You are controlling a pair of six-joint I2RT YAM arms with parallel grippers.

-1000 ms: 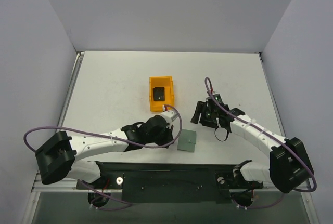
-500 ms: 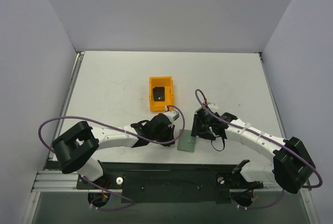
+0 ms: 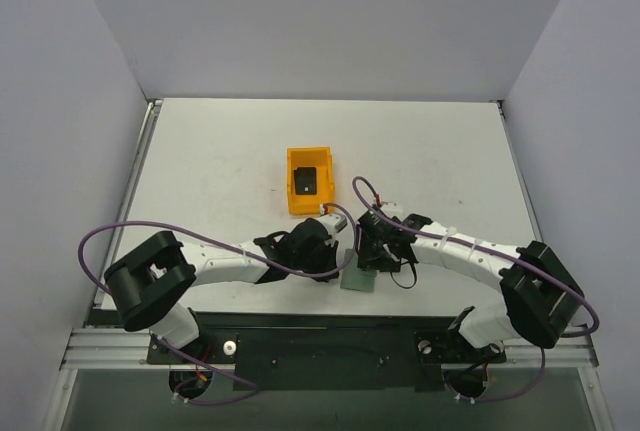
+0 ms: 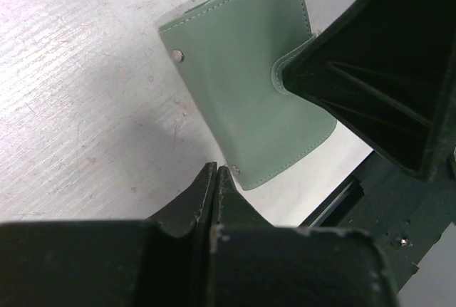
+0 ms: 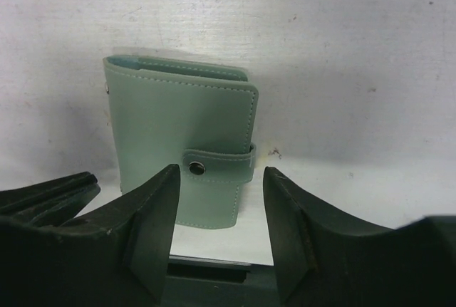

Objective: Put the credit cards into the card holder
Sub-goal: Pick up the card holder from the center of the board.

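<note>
The card holder (image 5: 182, 136) lies flat on the counter (image 3: 220, 171), near the edge where the arms are fixed. It is folded shut, and its snap tab (image 5: 217, 167) is buttoned down. I think that is why both arms crowd around it: it has to be opened before any card can go in. The right fingers (image 5: 167, 186) are partly open and hold nothing. They hang just in front of the card holder, one on each side of the tab, so they look ready to pinch it or pull it. The left fingers (image 4: 214, 182) are pressed tight together with nothing between them. Their tip sits just beside a corner of the card holder, maybe to pin it down so it does not slide. Past the card holder, well apart from it and a bit to the left, stands an orange bin (image 3: 293, 196). A black card (image 3: 307, 180) lies inside it; I cannot tell how many there are. The shut snap is in the way, and the two arms are very close, so they could bump.
</note>
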